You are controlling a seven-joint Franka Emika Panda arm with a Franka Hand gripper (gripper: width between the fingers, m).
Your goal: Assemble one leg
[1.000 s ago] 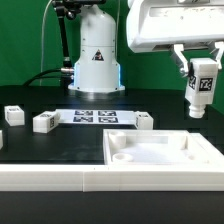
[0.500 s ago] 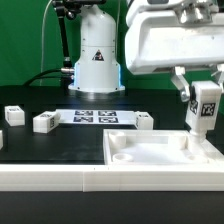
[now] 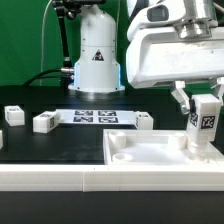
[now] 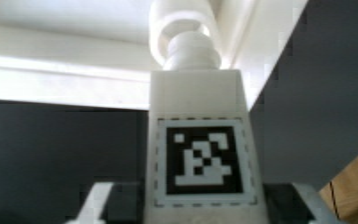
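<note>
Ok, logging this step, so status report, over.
Gripper shut on the leg. Leg upright at the panel corner, seating unclear. Nothing in the way.

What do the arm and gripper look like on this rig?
The arm is glossy white with rounded casings, a dark triangular sticker on its column, a blue glow at the base and black cables beside it. The gripper has a boxy white housing and pale fingers.

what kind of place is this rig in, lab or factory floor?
Probably a robotics lab bench: a green backdrop, a thin flat white marker board on the black table, and a small white rectangular leg post with a square marker, clamped in the gripper.
</note>
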